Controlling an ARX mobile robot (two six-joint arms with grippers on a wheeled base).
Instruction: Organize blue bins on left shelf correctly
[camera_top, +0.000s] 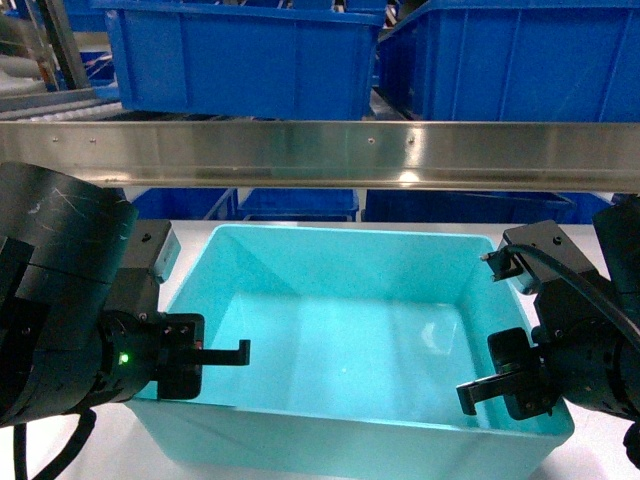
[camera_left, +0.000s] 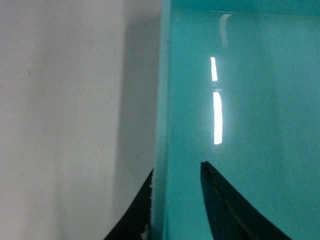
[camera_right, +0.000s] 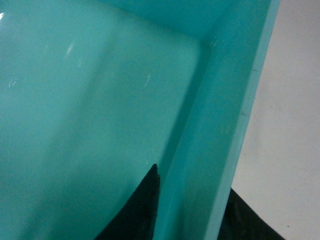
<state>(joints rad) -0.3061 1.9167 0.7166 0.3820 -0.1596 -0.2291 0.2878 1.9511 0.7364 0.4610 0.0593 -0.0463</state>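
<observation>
Below the steel beam (camera_top: 320, 152) of the left shelf sits the turquoise bin (camera_top: 350, 330), resting on the white tabletop (camera_top: 60, 455) with its open mouth facing up and nothing visible inside. Runs with its long axis left to right across the head view, short walls at either end — the ends where the arms work.

On the left end, left gripper (camera_left: 172, 200) straddles the short wall, one finger outside against the tabletop side, the other inside the tub; jaws narrow, still closing around that wall as far as the wrist view shows. On the right end, right gripper (camera_right: 190, 210) does the same — one dark finger inside near the corner, the other outside, jaws still closing on the rim wall.

Straddled this way, probably, to share the load of a wide, thin-walled tub and keep it level for a lift toward the roller tiers. Above the beam, royal-blue crates (camera_top: 240, 55) occupy the upper tier, more showing just beyond the bin's far wall.
</observation>
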